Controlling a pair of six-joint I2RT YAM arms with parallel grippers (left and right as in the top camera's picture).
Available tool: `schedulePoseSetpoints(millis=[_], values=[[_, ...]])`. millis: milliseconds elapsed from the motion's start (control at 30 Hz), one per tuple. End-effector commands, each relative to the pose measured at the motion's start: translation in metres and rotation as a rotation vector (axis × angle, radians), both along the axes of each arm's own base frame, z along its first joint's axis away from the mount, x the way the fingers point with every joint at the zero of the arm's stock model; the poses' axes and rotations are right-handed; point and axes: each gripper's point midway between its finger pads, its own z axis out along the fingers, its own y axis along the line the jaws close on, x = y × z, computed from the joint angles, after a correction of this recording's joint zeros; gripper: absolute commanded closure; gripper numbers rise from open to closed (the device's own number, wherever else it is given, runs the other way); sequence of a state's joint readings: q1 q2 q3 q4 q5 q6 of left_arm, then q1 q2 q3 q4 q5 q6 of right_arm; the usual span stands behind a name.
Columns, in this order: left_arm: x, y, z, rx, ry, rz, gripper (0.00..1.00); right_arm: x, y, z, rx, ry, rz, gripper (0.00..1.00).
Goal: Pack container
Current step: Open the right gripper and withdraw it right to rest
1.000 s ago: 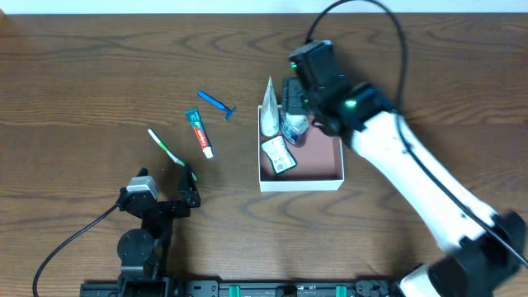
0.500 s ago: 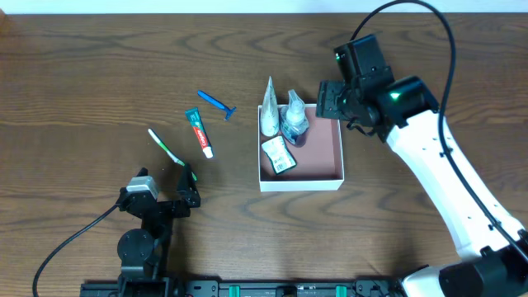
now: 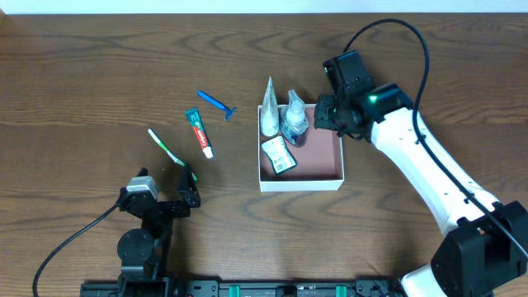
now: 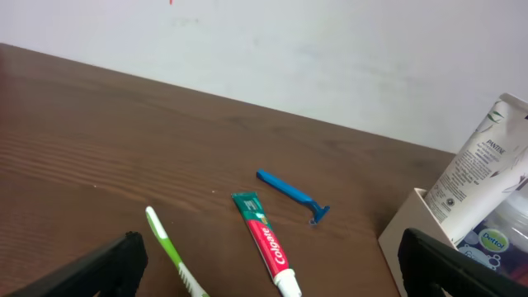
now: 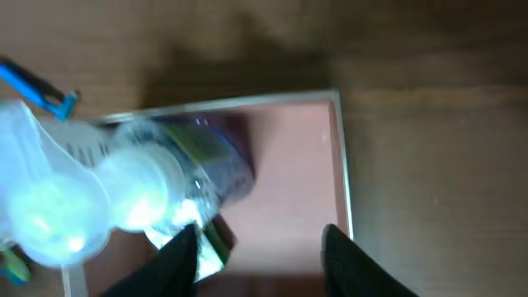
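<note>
**Table** (image 3: 82, 66): dark wood; bears everything below.

**Right arm** (image 3: 421, 165): white, reaching in over the box's far right corner.

**Container** (image 3: 318, 161): right of table centre. Left half filled, right half bare.

**Left gripper** (image 3: 188, 188): parked at the near edge, close to the toothbrush. Fingers spread wide, nothing between them.

**Right gripper** (image 5: 260, 264): above the box's bare floor. Fingers apart, empty.

**Tube** (image 3: 269, 107): white, upright in the far left corner, leaning on the wall.

**Bottle** (image 3: 294, 122): clear, beside the tube.

**Sachet** (image 3: 279, 155): flat on the floor, near the left wall.

**Toothpaste** (image 3: 199, 132), **toothbrush** (image 3: 165, 147), **razor** (image 3: 216, 103): loose on the table left of the box, not yet packed.

**Hazards (judged):**
- A right-arm sweep leftward could topple the bottle or push the tube over the wall.
- The three loose items lie flat and thin, so a pinch may scrape the table or slip off.
- Dropping them onto the crowded left side could wedge them on the rim.

**Views:**
- Left wrist alone shows the tube's print, the toothpaste lettering and the tube jutting above the wall. It misses the sachet.
- Right wrist, blurred, alone shows its fingers parted, which the overhead hides beneath the wrist.
- Overhead alone shows both arms and the whole layout.
</note>
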State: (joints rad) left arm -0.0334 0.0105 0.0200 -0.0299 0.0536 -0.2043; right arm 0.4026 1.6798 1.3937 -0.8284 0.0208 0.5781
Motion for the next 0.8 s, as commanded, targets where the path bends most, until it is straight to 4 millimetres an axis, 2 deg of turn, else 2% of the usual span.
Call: schedulePoseSetpoints(millis=[0, 100, 167, 300, 367, 433, 567, 767], values=[[-0.001, 0.0, -0.016, 0.017, 0.047, -0.004, 0.02, 0.016, -0.034, 0.026, 0.041, -0.06, -0.102, 0.39], [-0.001, 0.0, -0.016, 0.017, 0.047, -0.004, 0.02, 0.027, -0.078, 0.047, 0.099, -0.1, -0.198, 0.25], [-0.001, 0.0, -0.016, 0.017, 0.047, -0.004, 0.02, 0.031, -0.108, 0.053, 0.123, -0.109, -0.262, 0.16], [-0.001, 0.0, -0.016, 0.017, 0.047, -0.004, 0.02, 0.029, -0.155, 0.05, 0.133, -0.093, -0.323, 0.03], [-0.001, 0.0, -0.016, 0.017, 0.047, -0.004, 0.02, 0.023, -0.174, 0.046, 0.118, -0.07, -0.35, 0.01], [-0.001, 0.0, -0.016, 0.017, 0.047, -0.004, 0.02, 0.017, -0.182, 0.043, 0.101, -0.05, -0.343, 0.01], [-0.001, 0.0, -0.016, 0.017, 0.047, -0.004, 0.02, 0.011, -0.181, 0.038, 0.037, -0.032, -0.254, 0.01], [0.0, 0.0, -0.009, 0.017, 0.019, -0.003, 0.02, -0.004, -0.201, 0.026, -0.253, 0.02, -0.174, 0.01]])
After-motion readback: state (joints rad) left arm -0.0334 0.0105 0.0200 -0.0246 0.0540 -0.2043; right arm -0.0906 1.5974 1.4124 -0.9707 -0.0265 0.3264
